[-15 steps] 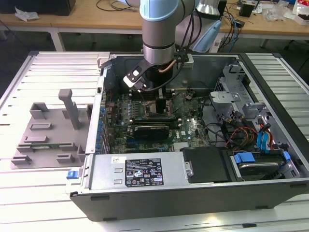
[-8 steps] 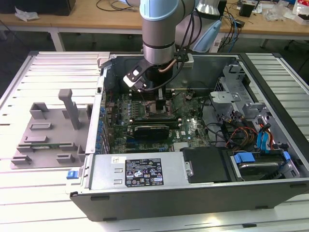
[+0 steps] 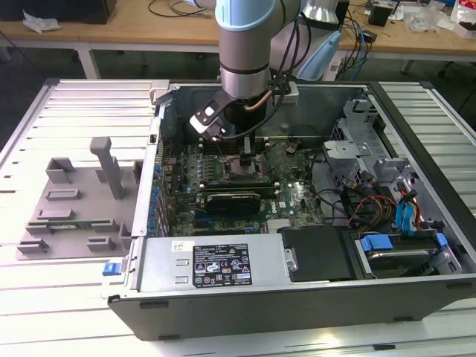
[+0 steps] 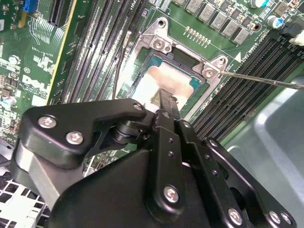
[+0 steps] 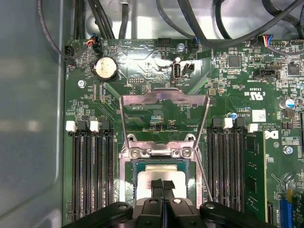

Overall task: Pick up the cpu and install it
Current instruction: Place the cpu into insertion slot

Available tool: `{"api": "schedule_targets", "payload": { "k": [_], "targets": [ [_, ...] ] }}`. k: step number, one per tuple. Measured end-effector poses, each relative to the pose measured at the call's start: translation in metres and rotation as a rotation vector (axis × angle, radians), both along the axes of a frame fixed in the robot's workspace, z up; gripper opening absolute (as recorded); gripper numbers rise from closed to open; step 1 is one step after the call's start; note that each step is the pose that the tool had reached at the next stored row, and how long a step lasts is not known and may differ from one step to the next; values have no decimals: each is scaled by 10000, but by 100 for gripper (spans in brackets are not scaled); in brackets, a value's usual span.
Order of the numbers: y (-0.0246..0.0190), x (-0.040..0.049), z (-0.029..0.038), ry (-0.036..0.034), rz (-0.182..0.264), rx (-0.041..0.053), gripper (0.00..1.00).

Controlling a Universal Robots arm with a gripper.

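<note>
An open computer case (image 3: 297, 294) was seen on a slatted counter (image 3: 44, 312), with the arm (image 3: 249, 44) reaching down into it at the upper middle of the exterior view. A grey tray (image 3: 67, 201) lay on the counter at the exterior view's left, well apart from the jaws.

The cpu (image 5: 148, 173) was found seated flat in the socket (image 5: 164, 152) on the motherboard (image 5: 142, 61), its pale square top facing up. The jaws were pointed straight down at it, their tips directly over its middle and apparently touching it. The jaws were seen closed together, with nothing gripped between them. Being square, the cpu offered no long axis.

In the first wrist view the socket's hinged plate (image 5: 164, 97) was shown swung open and laid back, leaving the cpu uncovered. In the second wrist view the cpu (image 4: 164, 76) was shown at a slant, level within the socket frame (image 4: 209, 71), with a thin lever wire (image 4: 259, 80) standing free beside it.
</note>
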State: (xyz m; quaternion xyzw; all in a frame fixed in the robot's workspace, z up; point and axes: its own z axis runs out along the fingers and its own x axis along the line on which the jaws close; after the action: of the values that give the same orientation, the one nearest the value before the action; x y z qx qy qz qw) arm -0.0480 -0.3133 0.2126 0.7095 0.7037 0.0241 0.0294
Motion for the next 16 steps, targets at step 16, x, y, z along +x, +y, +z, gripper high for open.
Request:
{"api": "schedule_targets", "payload": {
  "k": [16],
  "targets": [
    [0,4,-95,150,-2,-80,11]
  ]
}}
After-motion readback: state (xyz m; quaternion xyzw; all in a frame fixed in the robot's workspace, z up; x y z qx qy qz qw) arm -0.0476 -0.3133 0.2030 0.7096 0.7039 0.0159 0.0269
